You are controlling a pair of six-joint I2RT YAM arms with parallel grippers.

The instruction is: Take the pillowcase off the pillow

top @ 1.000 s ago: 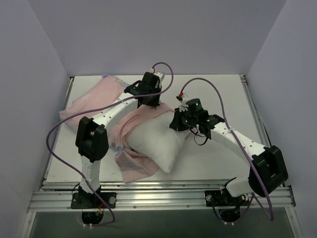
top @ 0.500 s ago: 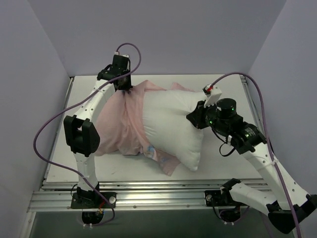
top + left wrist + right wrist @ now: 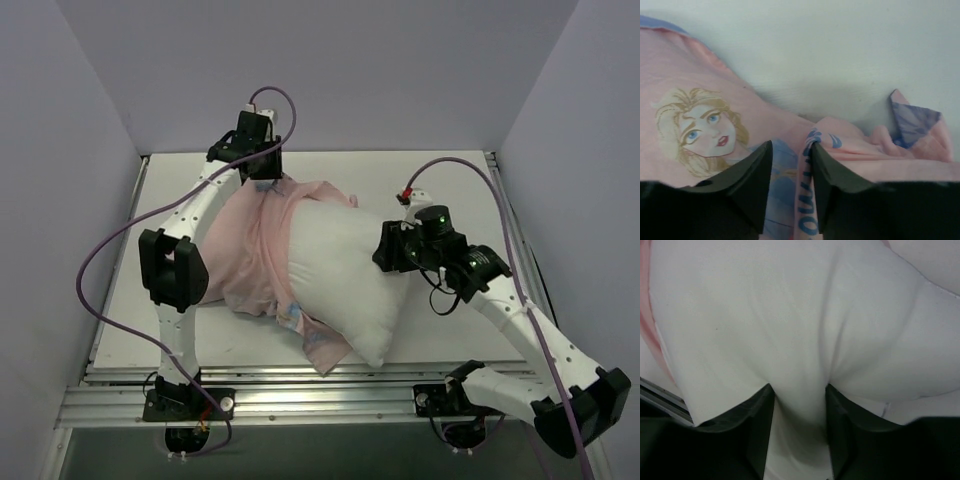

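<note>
Our white counter (image 3: 370, 170) sits boxed in by pale lilac walls (image 3: 350, 70). The pillow (image 3: 340, 270) lies mid-counter, half out of the pink pillowcase (image 3: 250, 250). Our left jaws are opening at a pillowcase fold; our right jaws are opening at the pillow.

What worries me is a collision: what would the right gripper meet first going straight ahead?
The pillow: the right gripper is open against it, so pushing on would likely just press deeper into it. What lies behind is hidden.
</note>
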